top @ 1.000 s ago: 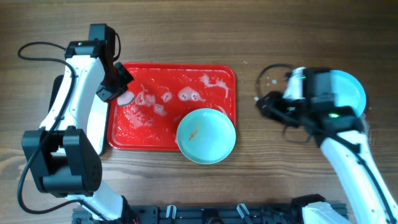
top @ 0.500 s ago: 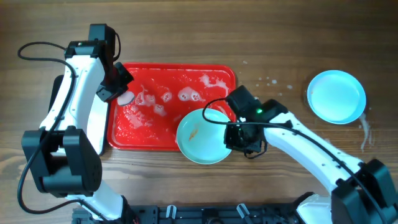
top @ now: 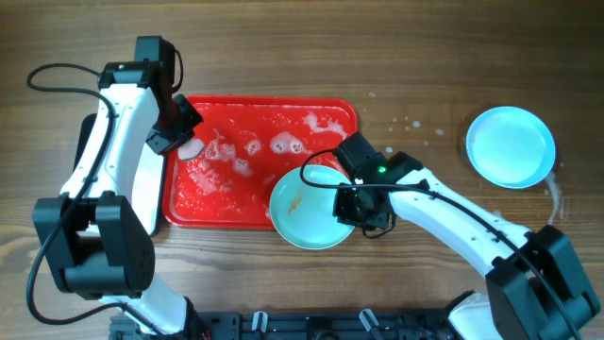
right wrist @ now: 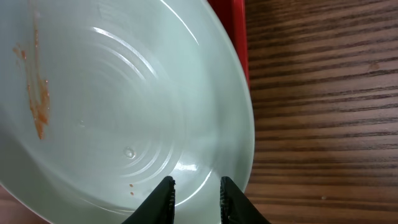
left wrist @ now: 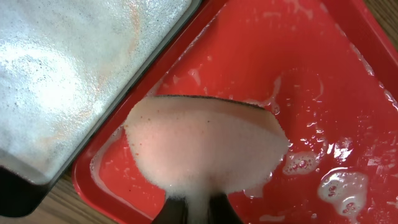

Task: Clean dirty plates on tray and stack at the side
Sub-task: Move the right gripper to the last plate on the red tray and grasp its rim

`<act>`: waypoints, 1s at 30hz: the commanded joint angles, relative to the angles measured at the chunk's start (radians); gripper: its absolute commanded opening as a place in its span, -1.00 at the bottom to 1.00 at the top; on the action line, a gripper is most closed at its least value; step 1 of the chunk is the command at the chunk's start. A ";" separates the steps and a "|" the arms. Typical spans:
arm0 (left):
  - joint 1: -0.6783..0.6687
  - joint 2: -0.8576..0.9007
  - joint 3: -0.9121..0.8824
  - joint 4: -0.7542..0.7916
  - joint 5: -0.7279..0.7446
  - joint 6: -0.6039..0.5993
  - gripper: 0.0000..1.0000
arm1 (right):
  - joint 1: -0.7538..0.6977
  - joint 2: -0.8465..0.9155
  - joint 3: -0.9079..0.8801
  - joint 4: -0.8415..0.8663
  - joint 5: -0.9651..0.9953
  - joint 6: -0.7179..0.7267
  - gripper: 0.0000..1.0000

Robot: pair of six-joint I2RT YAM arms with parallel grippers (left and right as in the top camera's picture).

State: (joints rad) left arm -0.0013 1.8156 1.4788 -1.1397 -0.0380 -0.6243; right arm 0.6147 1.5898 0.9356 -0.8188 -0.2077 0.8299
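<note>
— Since one plate sits clean on the worktop, what's left?
— That smeared plate at a corner of the tray. The right tool is slightly parted over it, grip unclear; the left tool pinches the sponge.

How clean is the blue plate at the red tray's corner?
Dirty: the plate carries an orange-brown smear inside, left of centre, plain in the overhead and right wrist views.
</note>
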 commanded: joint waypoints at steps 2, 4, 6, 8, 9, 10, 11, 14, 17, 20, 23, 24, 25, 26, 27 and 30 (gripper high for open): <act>0.003 -0.014 0.012 0.000 0.004 0.015 -0.92 | 0.006 0.013 -0.013 -0.024 0.020 -0.003 -0.47; 0.003 -0.014 0.012 0.000 0.004 0.015 -0.92 | 0.006 0.013 -0.013 -0.024 0.015 -0.017 -0.47; 0.003 -0.014 0.012 0.000 0.004 0.016 -0.92 | 0.006 0.013 -0.013 -0.008 0.012 -0.036 -0.47; 0.003 -0.014 0.012 -0.001 0.004 0.016 -0.92 | 0.005 0.008 0.002 0.004 0.017 -0.048 -0.47; 0.003 -0.014 0.012 -0.002 0.004 0.015 -0.92 | 0.005 0.001 0.014 0.005 0.017 -0.049 -0.47; 0.003 -0.014 0.012 -0.002 0.004 0.015 -0.92 | 0.005 -0.006 0.025 0.004 0.019 -0.057 -0.47; 0.003 -0.014 0.012 -0.002 0.004 0.015 -0.92 | 0.004 -0.020 0.041 -0.001 0.021 -0.071 -0.48; 0.003 -0.014 0.012 -0.002 0.004 0.016 -0.92 | 0.001 -0.058 0.057 -0.037 0.027 -0.068 -0.47; 0.003 -0.014 0.012 -0.005 0.004 0.016 -0.92 | -0.002 -0.101 0.057 -0.088 0.027 -0.061 -0.47; 0.003 -0.014 0.012 -0.005 0.004 0.016 -0.92 | -0.002 -0.140 0.056 -0.151 0.027 -0.043 -0.47; 0.003 -0.014 0.012 -0.005 0.004 0.016 -0.92 | 0.000 -0.157 0.051 -0.206 0.023 -0.044 -0.37; 0.003 -0.014 0.012 -0.004 0.004 0.015 -0.92 | 0.002 -0.157 0.041 -0.211 0.023 -0.044 -0.35; 0.003 -0.014 0.012 -0.004 0.004 0.015 -0.92 | 0.002 -0.157 0.020 -0.203 0.023 -0.042 -0.33; 0.003 -0.014 0.012 -0.004 0.004 0.016 -0.92 | 0.002 -0.156 -0.002 -0.185 0.012 -0.041 -0.28; 0.003 -0.014 0.012 -0.004 0.004 0.016 -0.92 | 0.002 -0.156 -0.020 -0.160 -0.009 -0.041 -0.22; 0.003 -0.014 0.012 -0.004 0.004 0.016 -0.92 | 0.002 -0.156 -0.066 -0.061 -0.074 -0.041 -0.15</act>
State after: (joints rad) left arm -0.0013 1.8156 1.4788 -1.1431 -0.0380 -0.6247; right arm 0.6144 1.4464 0.9157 -0.9367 -0.2173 0.7849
